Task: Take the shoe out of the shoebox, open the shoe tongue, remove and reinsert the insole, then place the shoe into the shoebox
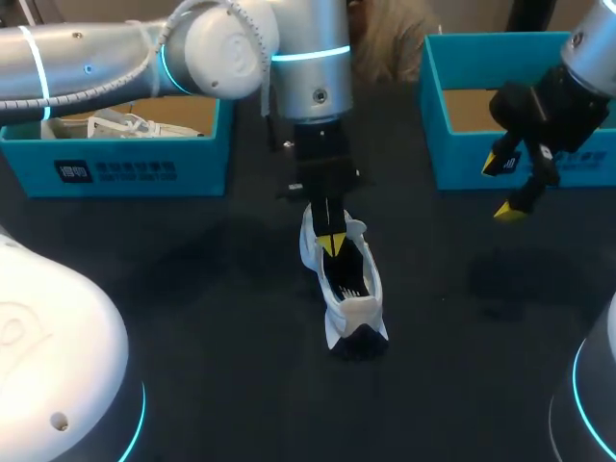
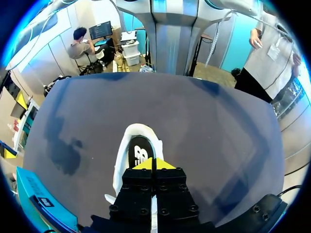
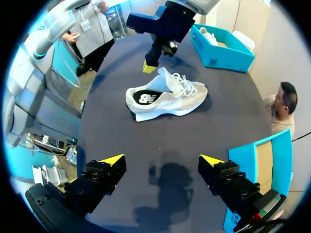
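- The dark table [image 1: 192,289] carries everything; both arms hang over it.
- The left arm [image 1: 144,43] comes across to the middle of the table, and the right arm [image 1: 587,48] stays at its own side.
- One teal shoebox [image 1: 115,171] stands well off to the side of the left claw [image 1: 332,245], and a spare white shoe [image 1: 115,123] lies inside it.
- A second teal shoebox [image 1: 462,159] stands just beside the right claw [image 1: 507,188]; what shows of its brown floor is bare.
- The white shoe [image 1: 351,289] sits upright on its sole on the table between the two boxes, directly under the left claw and well ahead of the right claw. It is outside both boxes.
- The left claw's yellow tips are pressed together with nothing seen between them. It hovers just above the shoe's opening, and the right wrist view shows a gap between tip and collar.
- The right claw's fingers are spread wide apart and hold nothing. It hangs above bare table.
- The black insole [image 2: 141,154] lies flat inside the shoe's heel, just ahead of the left claw's tips.
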`<state>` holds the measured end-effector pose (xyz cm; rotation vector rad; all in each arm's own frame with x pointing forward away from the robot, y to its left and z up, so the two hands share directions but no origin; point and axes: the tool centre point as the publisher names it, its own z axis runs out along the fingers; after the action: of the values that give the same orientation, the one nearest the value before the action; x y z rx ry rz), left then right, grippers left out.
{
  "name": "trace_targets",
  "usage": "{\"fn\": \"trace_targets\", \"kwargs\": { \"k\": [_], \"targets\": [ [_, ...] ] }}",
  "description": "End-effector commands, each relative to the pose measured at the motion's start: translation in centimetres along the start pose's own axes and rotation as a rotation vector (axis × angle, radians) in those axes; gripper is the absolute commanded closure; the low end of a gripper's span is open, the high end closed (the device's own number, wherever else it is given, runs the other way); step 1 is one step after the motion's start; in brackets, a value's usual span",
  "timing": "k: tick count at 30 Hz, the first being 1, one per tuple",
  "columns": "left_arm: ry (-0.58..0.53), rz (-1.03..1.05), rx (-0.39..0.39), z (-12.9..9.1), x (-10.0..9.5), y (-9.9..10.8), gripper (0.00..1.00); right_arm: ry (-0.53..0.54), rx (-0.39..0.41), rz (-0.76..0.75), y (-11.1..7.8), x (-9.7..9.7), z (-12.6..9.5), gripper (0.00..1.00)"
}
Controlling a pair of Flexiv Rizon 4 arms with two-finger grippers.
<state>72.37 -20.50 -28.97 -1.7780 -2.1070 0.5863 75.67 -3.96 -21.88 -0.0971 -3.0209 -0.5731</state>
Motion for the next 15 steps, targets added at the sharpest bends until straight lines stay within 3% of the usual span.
{"fn": "trace_targets", "kwargs": {
  "k": [1,9,15],
  "targets": [
    [-0.001,0.0,-0.003,0.0,0.1,0.0,1.0,0.0,0.002,0.001,0.0,0.0,0.0,0.0],
    [-0.002,-0.001,-0.004,0.2,0.1,0.0,1.0,0.0,0.002,0.001,0.0,0.0,0.0,0.0],
    [-0.028,0.032,-0.08,1.4,-0.6,-0.2,1.0,0.0,0.002,0.001,0.0,0.0,0.0,0.0]
  ]
}}
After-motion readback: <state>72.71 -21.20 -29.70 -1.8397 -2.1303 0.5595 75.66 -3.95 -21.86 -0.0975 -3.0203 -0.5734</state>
